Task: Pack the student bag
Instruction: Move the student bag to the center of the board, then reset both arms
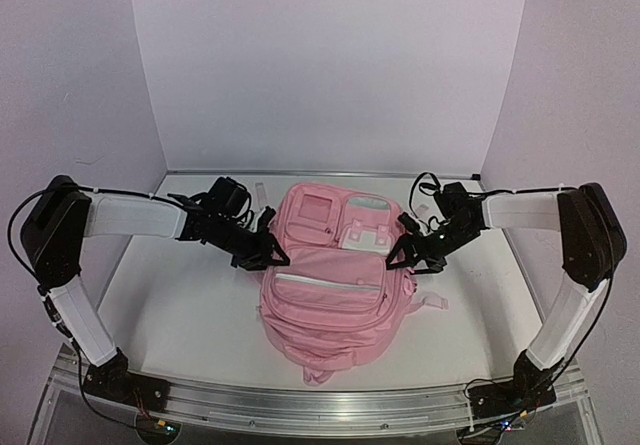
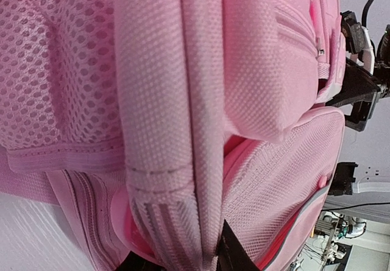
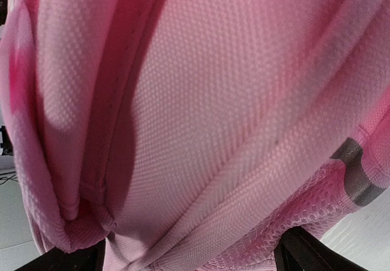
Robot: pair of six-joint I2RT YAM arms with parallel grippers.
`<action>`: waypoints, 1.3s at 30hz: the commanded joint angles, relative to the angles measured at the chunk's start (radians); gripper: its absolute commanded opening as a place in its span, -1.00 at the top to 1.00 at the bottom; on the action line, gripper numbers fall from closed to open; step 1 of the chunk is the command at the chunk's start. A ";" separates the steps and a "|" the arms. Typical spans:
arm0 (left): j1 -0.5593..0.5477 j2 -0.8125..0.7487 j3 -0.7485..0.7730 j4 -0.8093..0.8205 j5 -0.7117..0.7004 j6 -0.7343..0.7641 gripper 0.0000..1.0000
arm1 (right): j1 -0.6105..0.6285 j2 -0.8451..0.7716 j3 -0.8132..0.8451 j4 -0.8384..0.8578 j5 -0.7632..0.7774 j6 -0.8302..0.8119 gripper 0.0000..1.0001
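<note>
- I have the student bag (image 1: 330,300) lying flat on the white table (image 1: 180,305), in the centre of the overhead view and a little below the middle. Its pocketed front faces up and the white clasp (image 1: 365,233) sits toward the top.
- The left gripper (image 1: 272,255) is at the bag's left edge, about halfway up the frame.
- In the left wrist view its dark fingers (image 2: 234,253) show only at the bottom edge. They are drawn in narrow, one on each side of a ribbed pink fabric ridge that runs down the frame. Both fingers lie against it, so I read this as a pinch on the bag.
- The right gripper (image 1: 400,255) is at the bag's right edge, level with the left one.
- In the right wrist view its fingers (image 3: 317,253) sit in the bottom corners, spread wide. Pink fabric bulges between them and fills the frame.
- I cannot tell whether those fingers press on the cloth.
- A grey stripe (image 3: 356,173) shows at the right of that view.
</note>
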 commanded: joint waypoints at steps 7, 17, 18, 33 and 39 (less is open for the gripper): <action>-0.095 -0.088 -0.118 -0.040 0.022 -0.024 0.36 | 0.041 0.098 0.171 0.056 0.029 -0.016 -0.93; 0.006 -0.079 0.063 -0.292 -0.162 0.028 -0.51 | 0.017 0.041 0.241 0.028 0.070 0.002 -0.97; 0.030 -0.095 0.087 -0.319 -0.175 0.042 -0.78 | -0.001 0.030 0.262 0.017 0.072 0.001 -0.97; 0.466 0.042 0.815 -0.816 -0.393 0.319 -0.99 | -0.263 0.079 0.832 -0.038 0.306 -0.157 -0.97; 0.517 -0.006 0.670 -0.803 -0.519 0.325 -0.99 | -0.414 0.007 0.631 -0.051 0.279 -0.206 -0.97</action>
